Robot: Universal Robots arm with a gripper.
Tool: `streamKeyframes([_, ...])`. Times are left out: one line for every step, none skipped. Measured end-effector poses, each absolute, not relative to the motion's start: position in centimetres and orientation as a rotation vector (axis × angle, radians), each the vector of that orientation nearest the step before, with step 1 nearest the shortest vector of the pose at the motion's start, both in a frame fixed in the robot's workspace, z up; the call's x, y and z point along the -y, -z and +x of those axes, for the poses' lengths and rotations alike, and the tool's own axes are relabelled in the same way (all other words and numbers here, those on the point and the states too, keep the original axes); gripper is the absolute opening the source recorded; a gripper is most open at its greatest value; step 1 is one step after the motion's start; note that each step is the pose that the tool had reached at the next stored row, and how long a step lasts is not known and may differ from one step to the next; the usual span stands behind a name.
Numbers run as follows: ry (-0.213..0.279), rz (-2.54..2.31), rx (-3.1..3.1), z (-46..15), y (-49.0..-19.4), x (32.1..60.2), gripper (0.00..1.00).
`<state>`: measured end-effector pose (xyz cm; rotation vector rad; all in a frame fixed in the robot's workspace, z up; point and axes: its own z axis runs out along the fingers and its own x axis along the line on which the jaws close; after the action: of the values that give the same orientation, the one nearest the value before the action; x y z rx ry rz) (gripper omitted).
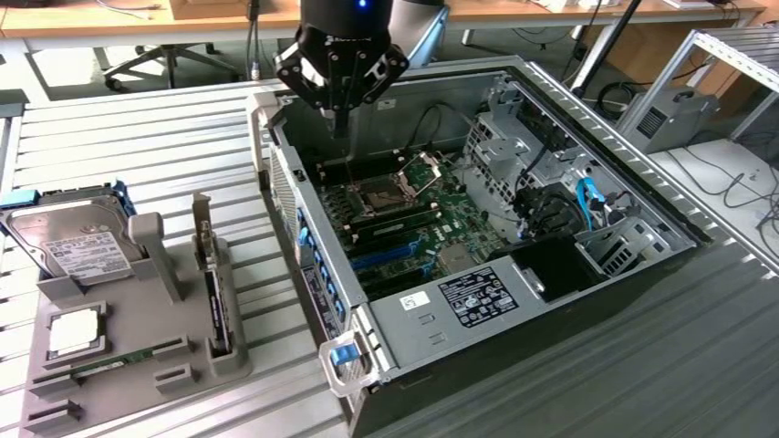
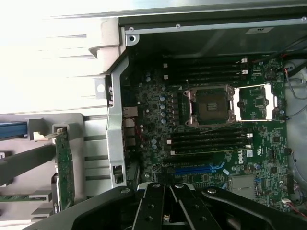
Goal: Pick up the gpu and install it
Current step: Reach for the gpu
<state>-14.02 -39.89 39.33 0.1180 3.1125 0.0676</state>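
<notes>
**GPU in its holder, jaws shut above the open case**

The gpu (image 1: 217,297) stands on edge in a slot of the grey holder (image 1: 134,392), with its silver bracket upright at the far end. In the wrist view its green face shows beside the case wall. Nothing grips it.

The holder also carries a narrow memory stick (image 1: 116,365) lying flat, a square processor chip (image 1: 76,330) and a hard drive (image 1: 73,248) with a white label. It sits on the slatted metal table (image 1: 134,137), just beside the computer case (image 1: 487,310) on the exterior view's left.

The case lies open, with the motherboard (image 1: 414,224) and its processor socket (image 2: 211,105) exposed.

The arm (image 1: 347,18) hangs over the case's far end. Its jaws are pressed together on nothing, pointing down at the board near the socket, well apart from the gpu.
</notes>
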Motion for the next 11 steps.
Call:
streamKeyframes([-0.068,0.118,-3.112,-14.06,-39.33,39.89,0.11])
streamKeyframes([-0.068,0.118,-3.112,-14.12,-39.33,39.90,0.11])
streamKeyframes([-0.068,0.118,-3.113,-14.16,-39.33,39.89,0.11])
streamKeyframes([-0.068,0.118,-3.112,-14.20,-39.33,39.89,0.11])
streamKeyframes([-0.067,0.118,-3.113,-14.24,-39.34,39.89,0.11])
streamKeyframes([-0.068,0.118,-3.112,-14.28,-39.33,39.89,0.11])
streamKeyframes([-0.068,0.118,-3.112,-14.32,-39.33,39.89,0.11])
streamKeyframes([-0.068,0.118,-3.112,-14.36,-39.33,39.89,0.11])
streamKeyframes([-0.068,0.118,-3.112,-14.41,-39.33,39.89,0.11])
streamKeyframes([-0.068,0.118,-3.112,-14.45,-39.33,39.89,0.11])
streamKeyframes([-0.068,0.118,-3.113,-14.50,-39.33,39.89,0.11])
